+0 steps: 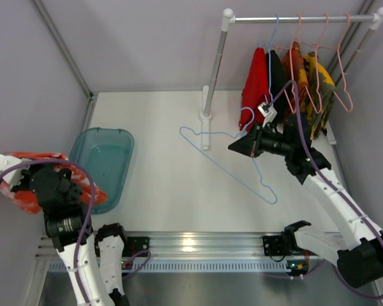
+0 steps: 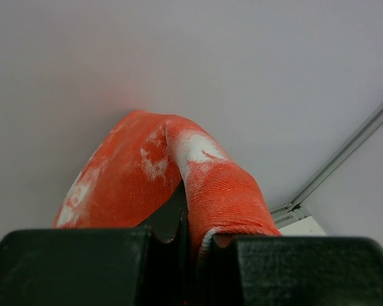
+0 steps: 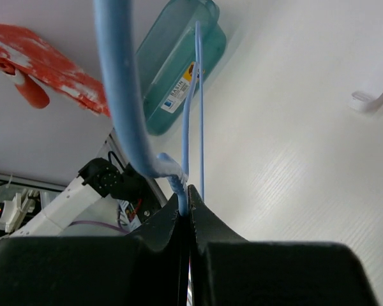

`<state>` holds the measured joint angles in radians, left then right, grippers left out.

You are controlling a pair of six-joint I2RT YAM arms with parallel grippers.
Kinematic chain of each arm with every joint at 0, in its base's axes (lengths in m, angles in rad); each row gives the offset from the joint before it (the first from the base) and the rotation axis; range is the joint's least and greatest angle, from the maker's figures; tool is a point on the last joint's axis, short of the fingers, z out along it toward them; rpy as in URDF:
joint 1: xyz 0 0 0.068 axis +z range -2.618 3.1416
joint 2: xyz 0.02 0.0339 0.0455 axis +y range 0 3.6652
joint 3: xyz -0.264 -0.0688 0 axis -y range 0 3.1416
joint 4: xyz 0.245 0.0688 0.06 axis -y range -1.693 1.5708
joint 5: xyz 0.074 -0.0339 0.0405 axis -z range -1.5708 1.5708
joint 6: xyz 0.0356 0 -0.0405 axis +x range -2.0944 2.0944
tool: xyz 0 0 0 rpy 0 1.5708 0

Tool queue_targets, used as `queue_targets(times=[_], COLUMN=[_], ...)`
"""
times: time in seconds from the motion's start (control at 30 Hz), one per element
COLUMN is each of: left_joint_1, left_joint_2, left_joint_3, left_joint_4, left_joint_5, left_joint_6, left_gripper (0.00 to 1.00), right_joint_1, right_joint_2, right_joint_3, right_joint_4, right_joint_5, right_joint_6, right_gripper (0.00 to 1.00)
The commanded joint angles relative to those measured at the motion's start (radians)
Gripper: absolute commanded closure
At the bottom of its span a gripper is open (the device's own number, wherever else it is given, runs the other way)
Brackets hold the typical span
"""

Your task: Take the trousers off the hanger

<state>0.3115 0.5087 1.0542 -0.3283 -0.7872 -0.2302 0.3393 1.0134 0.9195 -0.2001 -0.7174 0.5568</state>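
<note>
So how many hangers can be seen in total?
5: a blue hanger in the right gripper over the table; another blue one and three pink ones on the rail. Garments may hide more.

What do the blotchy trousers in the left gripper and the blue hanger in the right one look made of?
The trousers: soft ribbed cloth, matte, perhaps corduroy or knit; fine ridges show. The blue hanger: thin wire, likely plastic-coated; smooth, slightly glossy.
</note>
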Motion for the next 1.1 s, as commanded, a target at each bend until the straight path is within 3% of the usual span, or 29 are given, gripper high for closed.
queue_targets(times=[0.0,0.23,0.4,0.6,0.87,1.07], left_joint_1=[0.005,-0.009,-0.020,-0.026,-0.026,-0.031], left_joint_2=[-0.010,-0.003,0.017,0.051,0.270,0.401], left_joint_3=[-0.022,-0.108,-0.181,-0.299,-0.381,-0.415], left_joint_4=[0.178,0.213,0.192,0.235,0.318,0.365], left_joint_5=[-0.018,0.035,0.253,0.414,0.597,0.736], left_joint_6=[0.029,0.046,0.061,0.084,0.049,0.014], left_gripper=[1.00,1.00,1.00,1.00,1.00,0.82], right_joint_1=[0.020,0.020,0.020,0.018,0.017,0.013], right_joint_2=[0.016,0.039,0.047,0.037,0.045,0.050], right_joint_3=[0.074,0.073,0.076,0.064,0.076,0.097], right_joint_4=[0.005,0.011,-0.001,-0.012,-0.033,-0.055], right_joint_5=[-0.016,-0.004,0.006,0.021,0.029,0.036], right_joint_6=[-0.037,-0.043,-0.055,-0.057,-0.075,-0.087], right_gripper=[1.00,1.00,1.00,1.00,1.00,1.00])
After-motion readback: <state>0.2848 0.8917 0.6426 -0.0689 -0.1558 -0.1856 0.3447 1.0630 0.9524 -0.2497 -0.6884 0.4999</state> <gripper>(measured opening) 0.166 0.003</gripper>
